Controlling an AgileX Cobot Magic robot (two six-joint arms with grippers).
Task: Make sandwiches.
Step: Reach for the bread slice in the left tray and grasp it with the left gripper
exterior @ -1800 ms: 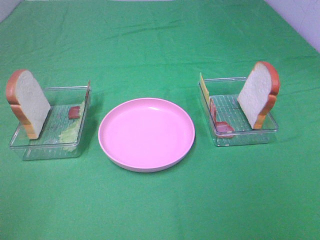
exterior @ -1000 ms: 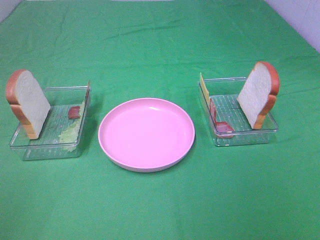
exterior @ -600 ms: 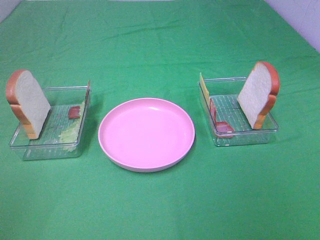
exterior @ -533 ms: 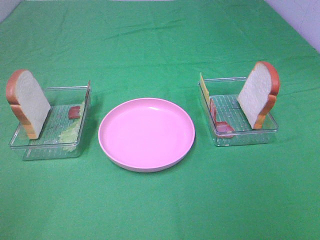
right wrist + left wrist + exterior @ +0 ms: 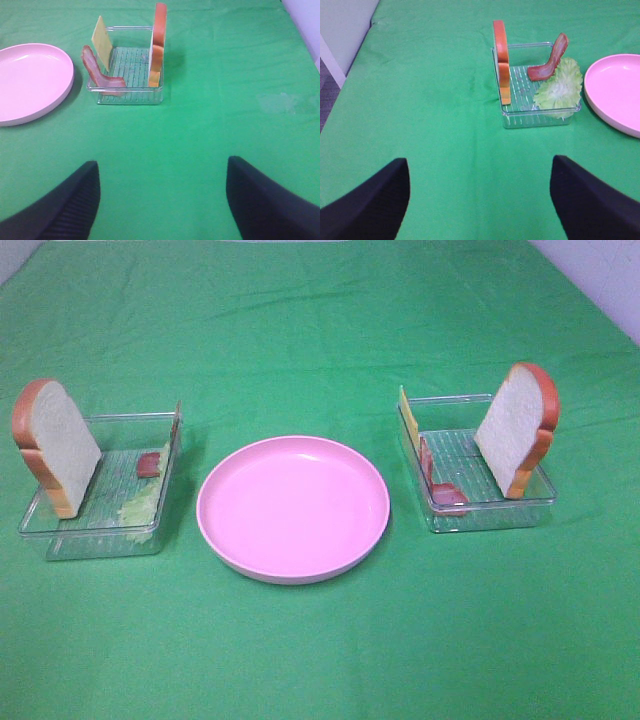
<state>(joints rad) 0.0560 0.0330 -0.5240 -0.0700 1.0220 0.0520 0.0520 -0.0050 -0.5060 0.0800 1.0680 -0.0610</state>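
No stacked sandwich shows; the parts lie apart in two clear trays. The left tray [image 5: 90,535] holds an upright bread slice [image 5: 55,445], a bacon strip [image 5: 150,465] and lettuce [image 5: 140,505]. The left wrist view shows that bread [image 5: 501,67], bacon [image 5: 550,62] and lettuce [image 5: 560,85]. The right tray [image 5: 490,515] holds an upright bread slice [image 5: 518,428], a cheese slice [image 5: 407,420] and bacon [image 5: 440,485]. The right wrist view shows these too: bread [image 5: 159,42], cheese [image 5: 102,42], bacon [image 5: 100,72]. My left gripper [image 5: 480,200] and right gripper [image 5: 162,200] are open, empty, well short of their trays.
A pink round plate [image 5: 293,508] sits between the two trays on the green cloth [image 5: 320,660]. It shows at the edge of the left wrist view [image 5: 615,92] and of the right wrist view [image 5: 30,80]. Neither arm shows in the exterior high view.
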